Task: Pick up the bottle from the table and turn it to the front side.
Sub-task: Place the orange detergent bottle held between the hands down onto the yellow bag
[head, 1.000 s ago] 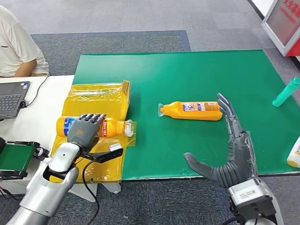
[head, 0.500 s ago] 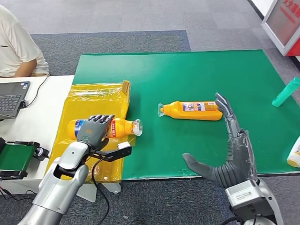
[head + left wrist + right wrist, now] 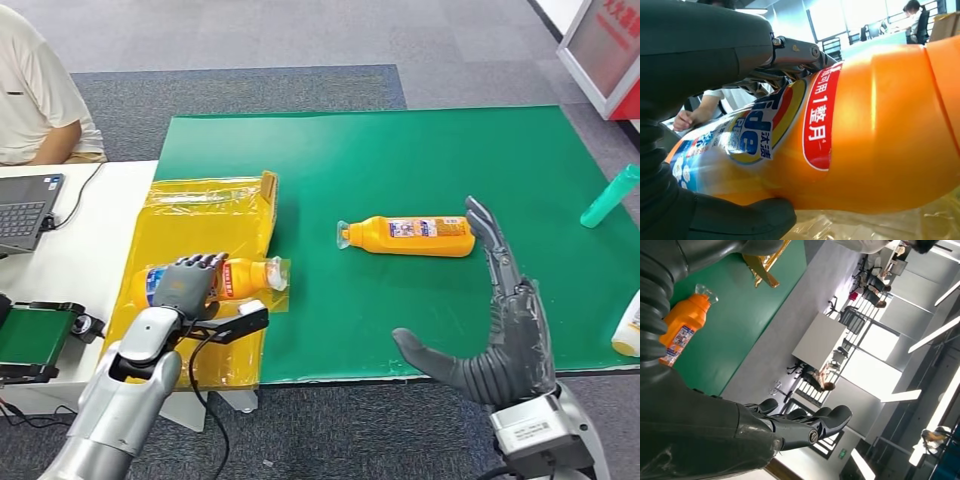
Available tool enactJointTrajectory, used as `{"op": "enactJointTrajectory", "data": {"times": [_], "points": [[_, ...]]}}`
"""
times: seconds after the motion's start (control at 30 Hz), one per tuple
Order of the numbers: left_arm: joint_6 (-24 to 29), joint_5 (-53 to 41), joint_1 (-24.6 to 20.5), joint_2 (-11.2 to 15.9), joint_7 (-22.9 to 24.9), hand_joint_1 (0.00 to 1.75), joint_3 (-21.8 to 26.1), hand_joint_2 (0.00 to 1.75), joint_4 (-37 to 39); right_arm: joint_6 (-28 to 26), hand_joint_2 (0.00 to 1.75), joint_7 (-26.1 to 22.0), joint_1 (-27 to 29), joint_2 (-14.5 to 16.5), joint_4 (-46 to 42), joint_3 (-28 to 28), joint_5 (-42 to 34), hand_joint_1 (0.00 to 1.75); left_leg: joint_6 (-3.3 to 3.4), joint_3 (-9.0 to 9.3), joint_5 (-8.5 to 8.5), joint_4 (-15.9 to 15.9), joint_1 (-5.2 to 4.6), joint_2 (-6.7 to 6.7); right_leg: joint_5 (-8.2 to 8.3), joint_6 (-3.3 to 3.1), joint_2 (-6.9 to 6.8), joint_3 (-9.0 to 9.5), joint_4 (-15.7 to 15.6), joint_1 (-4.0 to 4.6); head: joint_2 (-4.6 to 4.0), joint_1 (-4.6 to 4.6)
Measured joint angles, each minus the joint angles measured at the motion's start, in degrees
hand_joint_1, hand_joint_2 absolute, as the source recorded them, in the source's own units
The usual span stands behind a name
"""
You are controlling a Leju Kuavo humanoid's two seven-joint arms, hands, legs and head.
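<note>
The bottle (image 3: 226, 277) is a smooth, glossy orange plastic flask with a clear cap, lying on its side over a crinkled yellow plastic bag (image 3: 204, 215). The left wrist view shows its printed label (image 3: 753, 135) in blue, white and red with a red oval sticker, the body slightly ridged toward the neck. The left hand (image 3: 185, 285), dark-fingered on a silver arm, grips the bottle's label end, its fingers (image 3: 198, 262) curled over the top and the thick grey thumb under the body.

A second orange bottle (image 3: 411, 236) of the same shape lies on the green mat (image 3: 423, 150) at about 3 o'clock from the first, cap pointing toward it, well apart. The right hand (image 3: 502, 320) holds nothing, fingers spread and straight, thumb out to the side; its fingertips (image 3: 477, 212) are just beside that bottle's base.

The matte green mat covers the desk (image 3: 90, 240), whose white top shows at 9 o'clock, carrying a laptop (image 3: 26, 205). A teal bottle (image 3: 610, 197) lies at the mat's far right edge. A person in a pale shirt (image 3: 34, 95) sits at 10 o'clock. The floor (image 3: 302, 40) is grey carpet.
</note>
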Motion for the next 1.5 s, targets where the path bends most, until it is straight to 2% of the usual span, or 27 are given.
{"op": "enactJointTrajectory", "data": {"times": [0.4, 0.43, 0.53, 0.57, 1.2, 1.33, 1.5], "points": [[0.7, 0.0, 0.4, -1.0, -0.3, 1.75, 1.9, 1.75, 0.9, 0.2, 1.75, -0.2, 0.2, 0.0, -0.4, -0.1, 0.2, 0.00, 0.00, 0.00, -0.01, 0.0, 0.00, 0.00, 0.00, 0.00, 0.00, 0.00, 0.0, 0.00, 0.00, 0.00], [0.8, 0.0, 0.4, -1.1, -0.3, 1.54, 2.0, 1.75, 1.0, 0.2, 1.75, -0.2, 0.2, 0.0, -0.4, -0.1, 0.2, 0.00, 0.00, 0.00, -0.01, 0.0, 0.00, 0.00, 0.00, 0.00, 0.00, 0.00, 0.0, 0.00, -0.01, 0.00], [0.9, 0.0, 0.5, -1.3, -0.3, 0.23, 2.3, 1.75, 1.3, 0.2, 1.75, -0.2, 0.2, 0.0, -0.4, -0.2, 0.2, 0.00, 0.00, 0.00, -0.01, 0.0, 0.00, 0.00, 0.00, 0.00, 0.00, 0.01, 0.0, 0.00, -0.01, 0.01], [0.9, 0.0, 0.5, -1.4, -0.4, 0.00, 2.4, 1.75, 1.4, 0.2, 1.75, -0.2, 0.2, 0.0, -0.4, -0.2, 0.2, 0.00, 0.00, 0.00, -0.01, 0.0, 0.00, 0.00, 0.00, 0.00, 0.00, 0.01, 0.0, 0.00, 0.00, 0.00], [2.5, 0.0, 0.6, -2.1, -2.6, 0.00, 3.0, 1.75, 2.3, -0.1, 1.75, -0.2, -0.1, 0.0, -0.3, -0.3, -0.6, 0.00, 0.00, 0.00, 0.00, 0.0, 0.00, 0.00, 0.00, 0.00, 0.00, 0.01, 0.0, 0.00, 0.00, 0.00], [3.5, 0.4, 0.8, -2.3, -4.5, 0.00, 3.1, 1.75, 1.7, -0.1, 1.75, -0.1, 0.0, 0.0, -0.3, -0.3, -0.7, 0.00, 0.00, 0.00, 0.00, 0.0, 0.00, 0.00, 0.00, 0.00, 0.00, 0.01, 0.0, 0.00, -0.01, 0.00], [4.0, 4.5, 2.3, -2.8, -7.5, 0.00, 4.0, 1.75, -2.8, -0.4, 1.75, -0.1, 0.0, 0.0, -0.3, -0.3, -0.6, 0.00, 0.00, 0.00, -0.01, 0.0, 0.00, 0.00, 0.00, 0.00, 0.00, 0.01, 0.0, 0.00, -0.01, 0.00]]}}
